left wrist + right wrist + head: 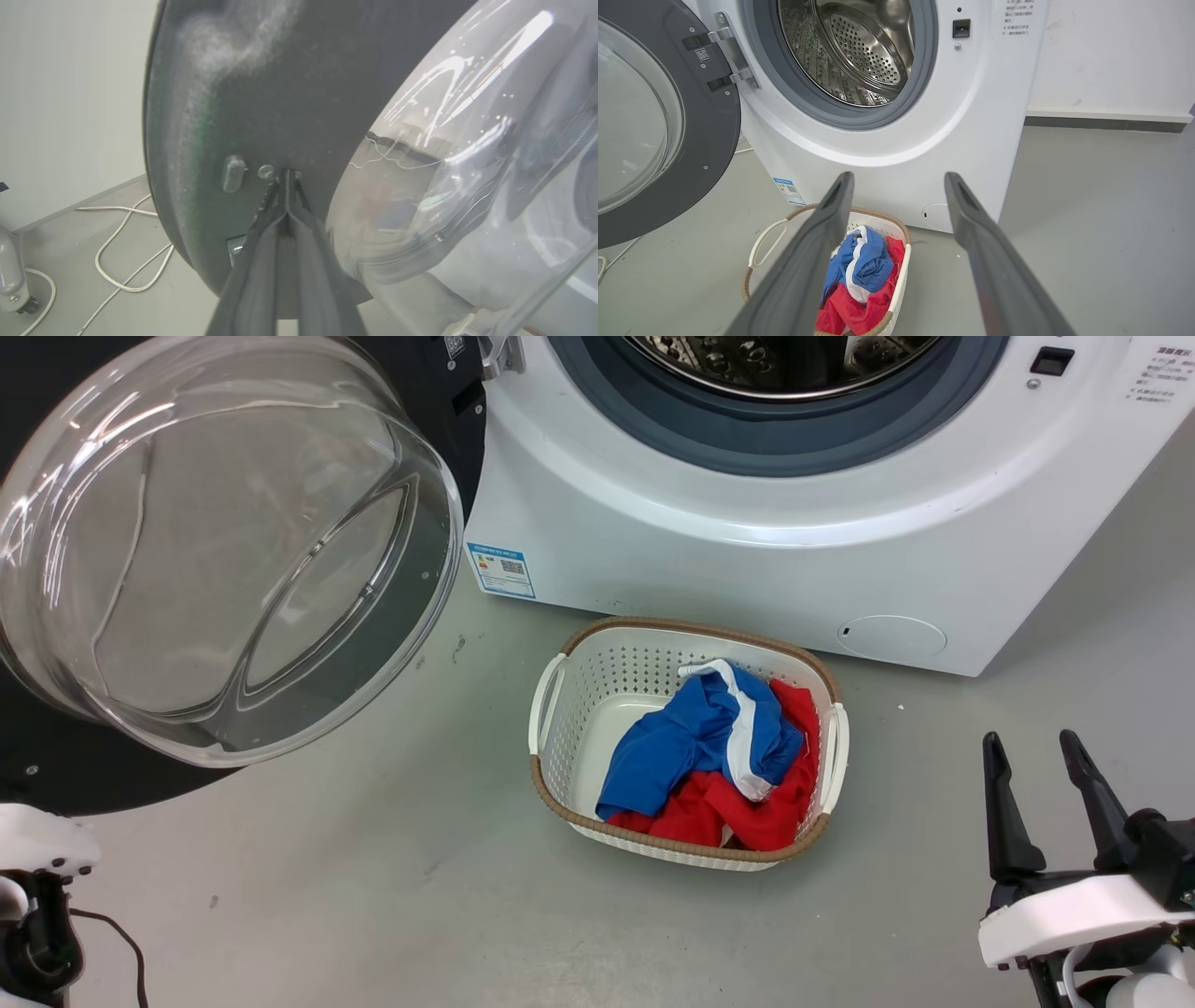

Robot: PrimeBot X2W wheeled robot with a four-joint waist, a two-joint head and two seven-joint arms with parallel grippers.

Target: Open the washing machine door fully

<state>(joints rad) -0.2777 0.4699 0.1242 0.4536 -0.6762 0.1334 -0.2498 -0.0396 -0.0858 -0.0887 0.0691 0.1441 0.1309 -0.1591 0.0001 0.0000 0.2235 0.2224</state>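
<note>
While wide open, washing machine door [215, 551] against closed left fingers [259, 266]; right fingers [1005, 812] apart, empty.

Head cam is looking steeply down from behind the right claw [1030, 739], taking in the floor [373, 877], the basket [607, 691] ahead-left of that claw, and the washer [747, 569] lower front beyond it. Right wrist cam is looking along that claw, lower and more level, sharing basket, washer front and door [714, 116] with head cam. Left wrist cam is sitting tight on the door, left claw [286, 173] tips right at its black face.
</note>
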